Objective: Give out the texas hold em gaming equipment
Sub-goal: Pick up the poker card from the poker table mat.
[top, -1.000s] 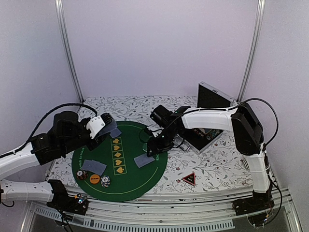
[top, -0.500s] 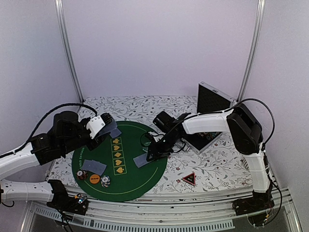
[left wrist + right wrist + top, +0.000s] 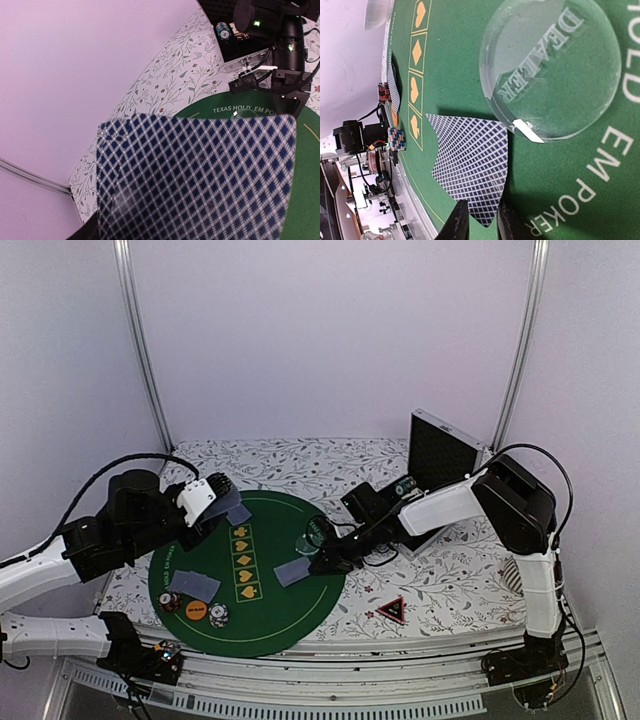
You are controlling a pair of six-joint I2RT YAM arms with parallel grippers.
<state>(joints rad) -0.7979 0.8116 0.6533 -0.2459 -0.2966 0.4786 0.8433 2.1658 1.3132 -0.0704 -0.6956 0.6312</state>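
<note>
My left gripper (image 3: 222, 504) hovers over the round green mat's (image 3: 265, 625) far left edge, shut on a blue-checked playing card (image 3: 195, 175) that hides its fingers in the left wrist view. Two overlapping playing cards (image 3: 470, 162) lie right of the mat's centre. My right gripper (image 3: 481, 222) is low over them, its fingers against both edges of their near corner. A clear DEALER disc (image 3: 550, 65) rests just beyond them. More cards (image 3: 195, 585), striped chip stacks (image 3: 170, 601) (image 3: 218, 615) and an orange disc (image 3: 196, 610) sit at the mat's near left. A red-black triangle token (image 3: 391, 609) lies off the mat.
An open black case (image 3: 440, 455) stands on the flowered tablecloth behind the right arm, with small items on its tray. The right arm stretches low across the mat's right edge. Metal frame posts rise at both back corners.
The right wrist has dropped lower and shifted right, and its jaws have narrowed onto the corner of the cards. The left arm and its card have not moved.
</note>
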